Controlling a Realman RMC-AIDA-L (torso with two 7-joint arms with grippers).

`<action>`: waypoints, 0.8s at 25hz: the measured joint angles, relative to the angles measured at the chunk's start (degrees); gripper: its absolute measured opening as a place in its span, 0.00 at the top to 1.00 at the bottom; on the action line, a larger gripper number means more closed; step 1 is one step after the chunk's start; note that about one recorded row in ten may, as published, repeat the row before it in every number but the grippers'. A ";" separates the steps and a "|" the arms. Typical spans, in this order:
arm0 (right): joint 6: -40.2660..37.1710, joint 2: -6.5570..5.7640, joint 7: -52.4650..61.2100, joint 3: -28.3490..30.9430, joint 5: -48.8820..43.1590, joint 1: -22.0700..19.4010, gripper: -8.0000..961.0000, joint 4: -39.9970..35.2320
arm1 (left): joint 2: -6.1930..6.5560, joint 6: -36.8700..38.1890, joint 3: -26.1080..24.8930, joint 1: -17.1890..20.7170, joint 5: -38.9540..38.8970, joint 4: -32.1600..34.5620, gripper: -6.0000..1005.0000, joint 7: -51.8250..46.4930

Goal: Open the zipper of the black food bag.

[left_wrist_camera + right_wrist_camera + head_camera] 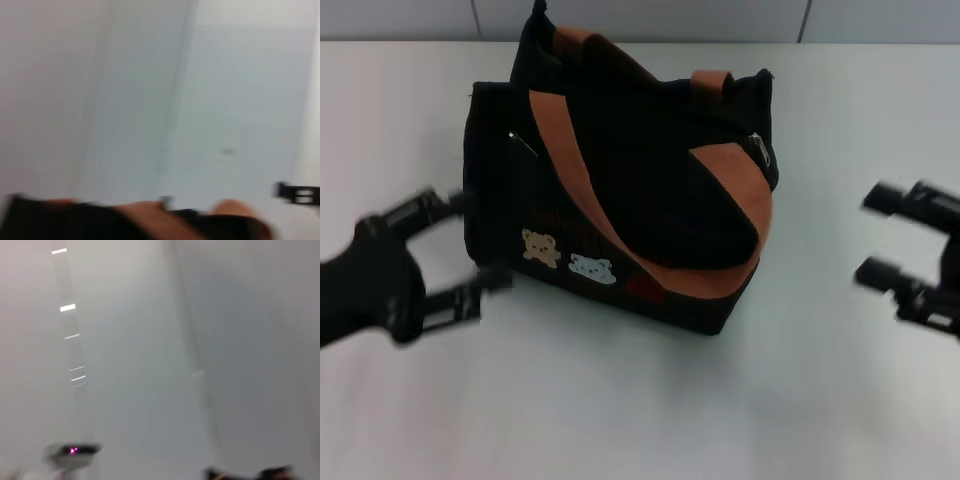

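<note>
The black food bag [620,190] stands in the middle of the white table, with tan and pale blue bear patches on its front and two orange-brown straps [720,190] draped over its top. A small silver pull of the zipper [760,148] shows at the bag's top right end; the track itself is mostly hidden under the straps. My left gripper [470,245] is open just left of the bag, its fingers close to the bag's left side. My right gripper [878,235] is open well to the right of the bag, apart from it. The bag's top [75,225] also shows in the left wrist view.
A short pocket zipper with a tiny silver pull [523,143] sits on the bag's upper left face. The white table [640,410] spreads in front of the bag and to both sides. A grey wall [640,15] runs behind.
</note>
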 joint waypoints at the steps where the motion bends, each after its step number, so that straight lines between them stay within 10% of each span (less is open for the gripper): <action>1: -0.14 0.18 0.27 -2.20 0.02 0.54 0.22 -0.16 | 0.56 3.14 0.66 0.17 1.74 0.71 0.24 -0.06; 8: 0.17 4.25 0.36 -6.69 0.23 2.41 0.18 -4.30 | 0.90 6.35 1.01 -0.22 6.13 1.28 0.16 -0.08; 20: 0.32 4.43 1.10 -6.91 0.39 2.98 0.14 -3.87 | 0.67 6.57 1.67 -0.16 6.28 0.90 0.16 -0.79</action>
